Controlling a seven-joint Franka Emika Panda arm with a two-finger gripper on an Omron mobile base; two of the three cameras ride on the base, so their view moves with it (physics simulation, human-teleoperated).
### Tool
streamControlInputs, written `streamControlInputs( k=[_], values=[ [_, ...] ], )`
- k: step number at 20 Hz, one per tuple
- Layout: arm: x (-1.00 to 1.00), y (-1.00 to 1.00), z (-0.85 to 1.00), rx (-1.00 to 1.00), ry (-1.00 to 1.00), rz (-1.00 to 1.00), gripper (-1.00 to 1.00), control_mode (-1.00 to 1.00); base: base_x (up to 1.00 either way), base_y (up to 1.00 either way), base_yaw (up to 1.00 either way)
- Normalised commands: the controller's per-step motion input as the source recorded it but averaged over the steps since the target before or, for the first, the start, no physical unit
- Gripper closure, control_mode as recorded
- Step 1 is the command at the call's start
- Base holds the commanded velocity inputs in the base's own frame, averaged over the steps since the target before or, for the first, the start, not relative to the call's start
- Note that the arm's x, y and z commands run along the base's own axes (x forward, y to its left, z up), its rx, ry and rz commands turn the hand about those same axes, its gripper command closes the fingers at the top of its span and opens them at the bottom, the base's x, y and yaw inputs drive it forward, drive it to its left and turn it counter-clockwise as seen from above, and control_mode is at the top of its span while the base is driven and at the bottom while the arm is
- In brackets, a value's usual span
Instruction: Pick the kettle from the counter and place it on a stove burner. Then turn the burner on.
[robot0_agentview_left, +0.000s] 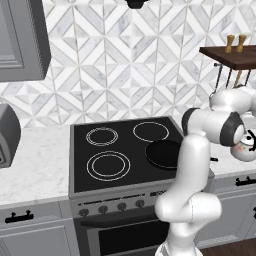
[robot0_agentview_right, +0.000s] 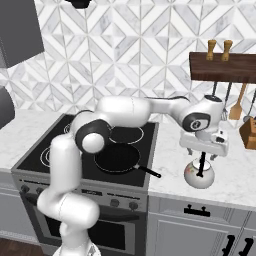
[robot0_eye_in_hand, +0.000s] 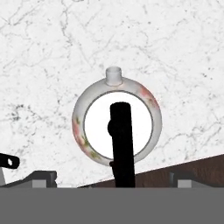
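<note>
White marble counter (robot0_agentview_right: 230, 175) carries the kettle (robot0_agentview_right: 198, 174), right of the cooktop and well apart from the big burner (robot0_agentview_left: 108, 165). The gripper (robot0_agentview_right: 204, 156) hangs straight above the kettle, pointing down. In the hand view the black handle (robot0_eye_in_hand: 122, 144) runs from bottom to top between the two fingertips (robot0_eye_in_hand: 43, 177), so the jaws stand open on both sides of it, not touching yet. I judge a straight descent is what the grasp needs. The kettle is squat, round and white with pale pink flowers, its short spout (robot0_eye_in_hand: 113, 75) pointing along the handle's line.
</note>
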Motion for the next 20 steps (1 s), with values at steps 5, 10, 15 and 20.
streamControlInputs(
  k=[5, 10, 15, 20],
  values=[
    [0.04, 0.00, -0.21, 0.00, 0.01, 0.03, -1.00, -1.00, 0.00, 0.00, 0.00],
    [0.06, 0.00, -0.23, 0.01, 0.07, 0.01, -1.00, -1.00, 0.00, 0.00, 0.00],
    [0.00, 0.00, -0.25, 0.00, 0.05, 0.00, -1.00, -1.00, 0.00, 0.00, 0.00],
    [0.00, 0.00, -0.10, 0.00, 0.02, 0.00, -1.00, -1.00, 0.00, 0.00, 0.00]
  ],
)
